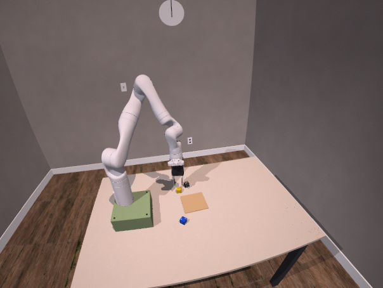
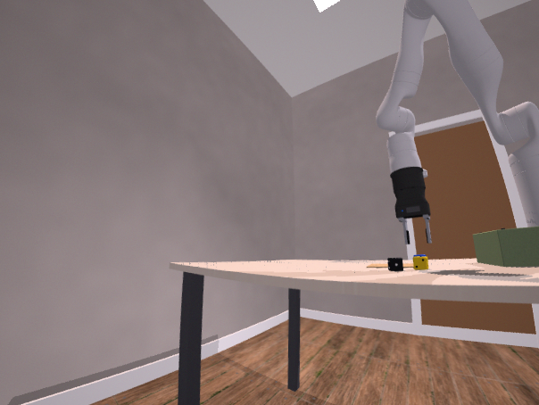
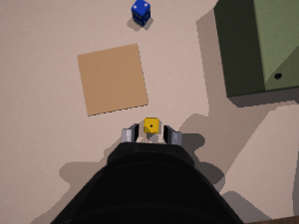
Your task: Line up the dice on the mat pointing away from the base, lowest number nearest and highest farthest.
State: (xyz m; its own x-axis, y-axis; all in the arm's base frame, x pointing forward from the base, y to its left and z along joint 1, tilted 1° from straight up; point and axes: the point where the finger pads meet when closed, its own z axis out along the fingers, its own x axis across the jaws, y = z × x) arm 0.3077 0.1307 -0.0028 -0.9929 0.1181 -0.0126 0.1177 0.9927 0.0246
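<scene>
My gripper (image 1: 178, 184) (image 2: 418, 243) (image 3: 150, 130) is open and empty, pointing down above the yellow die. The yellow die (image 1: 179, 190) (image 2: 420, 263) (image 3: 151, 125) lies on the table beside the mat; one pip shows on its top in the wrist view, where it appears between the fingers. The black die (image 1: 186, 184) (image 2: 395, 264) lies near it and is hidden in the wrist view. The blue die (image 1: 183, 220) (image 3: 141, 11) lies on the mat's other side, with two pips visible on top. The tan mat (image 1: 194, 203) (image 2: 375, 266) (image 3: 113, 81) lies flat and bears no die.
The green base block (image 1: 133, 223) (image 2: 486, 247) (image 3: 239, 49) under the arm stands on the table, on the base side of the dice and mat. The table's edge (image 2: 312, 282) lies beyond the black and yellow dice, on the side away from the mat.
</scene>
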